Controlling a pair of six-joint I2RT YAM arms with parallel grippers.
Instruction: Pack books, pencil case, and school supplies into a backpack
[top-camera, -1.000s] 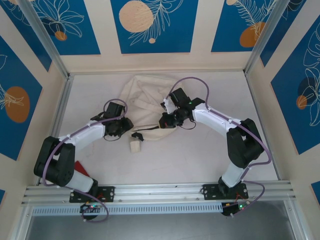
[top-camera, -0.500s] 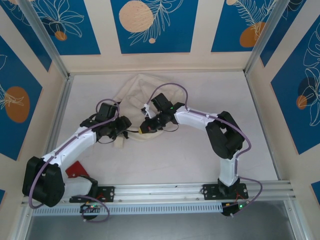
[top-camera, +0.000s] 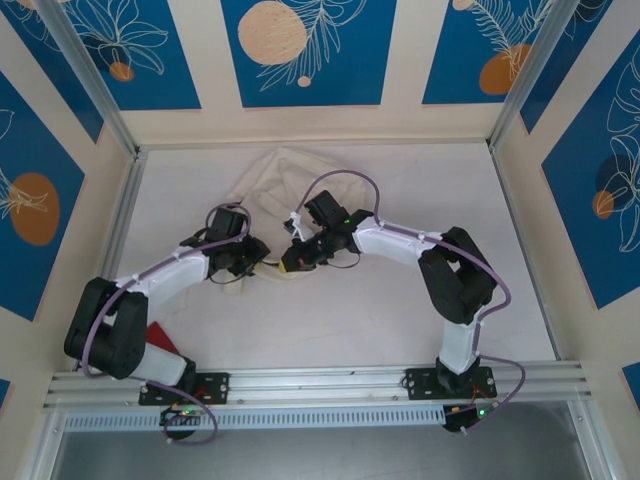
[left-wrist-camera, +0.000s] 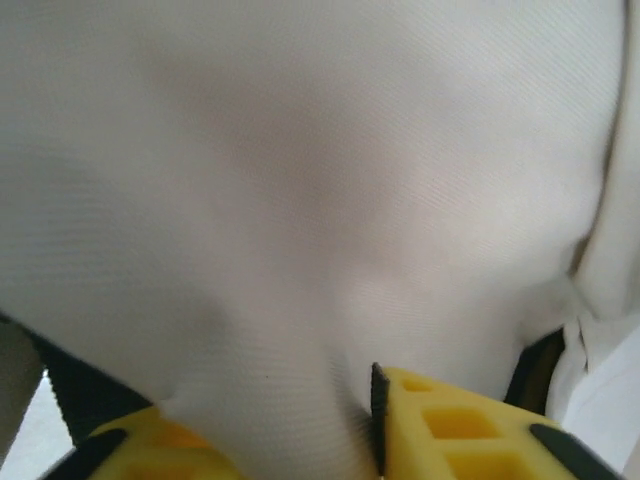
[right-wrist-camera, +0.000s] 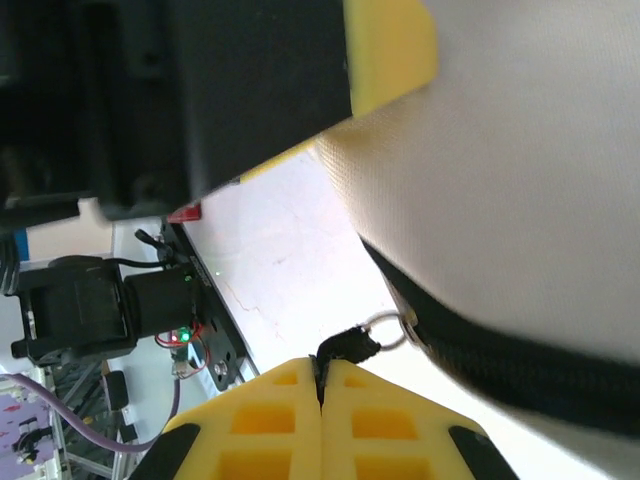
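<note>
Now the left tool (left-wrist-camera: 290, 420) is nearly closed, pinching a fold of the cream backpack (top-camera: 275, 175) that lies at the far middle of the desk (top-camera: 380, 300), and the right tool (right-wrist-camera: 322, 380) is closed tight on the black zip pull (right-wrist-camera: 350, 346) at the backpack's near edge.

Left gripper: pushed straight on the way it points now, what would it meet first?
The backpack: its cream fabric lies right ahead, folded between the fingers of the left gripper. What lies under the cloth cannot be told.
</note>
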